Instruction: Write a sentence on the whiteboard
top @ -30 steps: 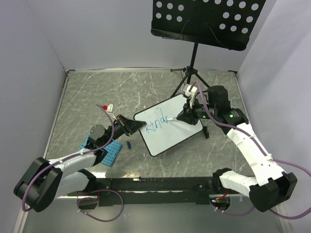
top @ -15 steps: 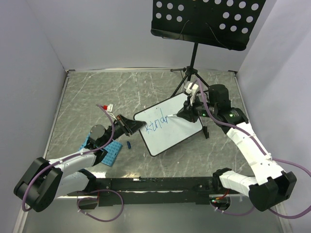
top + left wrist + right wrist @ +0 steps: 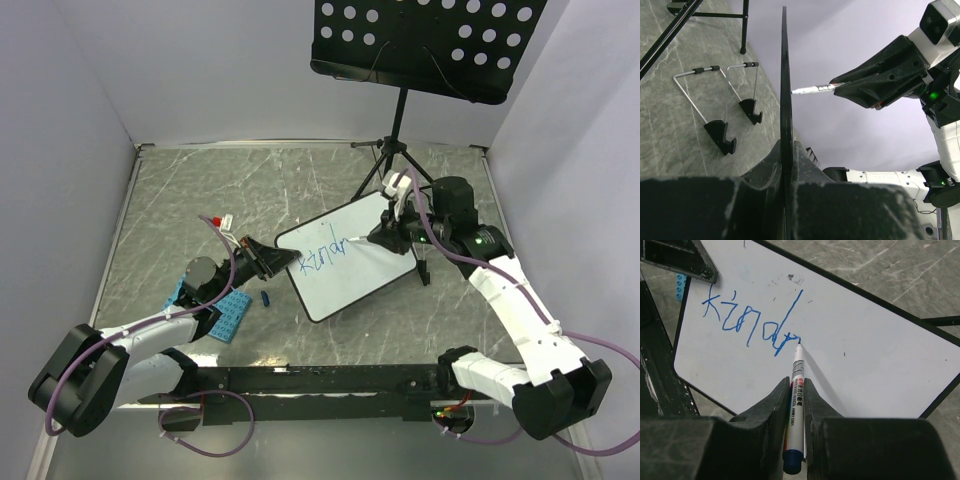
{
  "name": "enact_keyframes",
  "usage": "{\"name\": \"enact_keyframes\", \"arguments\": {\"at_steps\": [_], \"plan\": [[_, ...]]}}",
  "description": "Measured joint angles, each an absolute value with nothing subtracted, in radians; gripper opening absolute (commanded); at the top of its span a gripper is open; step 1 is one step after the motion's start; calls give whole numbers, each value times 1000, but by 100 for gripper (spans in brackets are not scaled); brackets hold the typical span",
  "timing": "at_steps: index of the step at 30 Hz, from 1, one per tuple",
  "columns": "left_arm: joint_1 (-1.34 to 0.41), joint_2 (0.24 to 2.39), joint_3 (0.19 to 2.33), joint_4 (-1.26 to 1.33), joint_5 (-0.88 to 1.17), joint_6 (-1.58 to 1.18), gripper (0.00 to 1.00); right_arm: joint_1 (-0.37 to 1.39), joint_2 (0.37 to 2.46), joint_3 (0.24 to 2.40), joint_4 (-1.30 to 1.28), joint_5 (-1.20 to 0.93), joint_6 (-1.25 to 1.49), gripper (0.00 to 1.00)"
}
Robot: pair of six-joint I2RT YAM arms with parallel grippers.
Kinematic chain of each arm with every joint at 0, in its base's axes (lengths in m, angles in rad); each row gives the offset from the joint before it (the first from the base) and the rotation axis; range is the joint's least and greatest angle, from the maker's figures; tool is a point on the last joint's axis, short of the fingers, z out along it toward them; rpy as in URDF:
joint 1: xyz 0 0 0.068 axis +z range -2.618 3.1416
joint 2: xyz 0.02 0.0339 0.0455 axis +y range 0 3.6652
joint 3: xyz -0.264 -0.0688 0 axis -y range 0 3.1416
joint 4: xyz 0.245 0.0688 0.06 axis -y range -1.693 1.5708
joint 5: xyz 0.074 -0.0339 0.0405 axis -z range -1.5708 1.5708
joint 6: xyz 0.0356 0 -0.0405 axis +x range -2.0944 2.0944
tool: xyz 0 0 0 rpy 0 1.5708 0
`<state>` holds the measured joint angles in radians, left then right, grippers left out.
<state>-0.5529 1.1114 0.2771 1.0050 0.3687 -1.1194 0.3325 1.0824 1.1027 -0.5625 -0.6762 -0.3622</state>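
The whiteboard (image 3: 350,282) is tilted up off the table, and my left gripper (image 3: 272,258) is shut on its left corner. From the left wrist I see the whiteboard (image 3: 784,75) edge-on, pinched between my left gripper's (image 3: 785,150) jaws. My right gripper (image 3: 796,386) is shut on a white marker (image 3: 798,371) with a blue end. The marker's tip touches the whiteboard (image 3: 875,370) just right of the sentence (image 3: 742,320), blue script reading roughly "kind" plus a fresh stroke. From above, my right gripper (image 3: 386,238) hovers over the board's right half.
A black perforated music-stand tray (image 3: 425,45) on a tripod (image 3: 395,150) stands behind the board. A blue studded plate (image 3: 228,318) and a small blue cap (image 3: 266,298) lie by my left arm. Two wire stands with black feet (image 3: 720,131) rest on the table beyond the board.
My right gripper has shifted a little to the right along the board with the marker, adding a short stroke after "kind". The left gripper and the board have stayed put.
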Motion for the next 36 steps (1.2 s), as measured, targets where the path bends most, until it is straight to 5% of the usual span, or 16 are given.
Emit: {"name": "enact_keyframes", "arguments": {"at_steps": [36], "plan": [[-553,1110,278,1005,373,-1119,1,290,1069,1097,-587,-699,-358,0]]}}
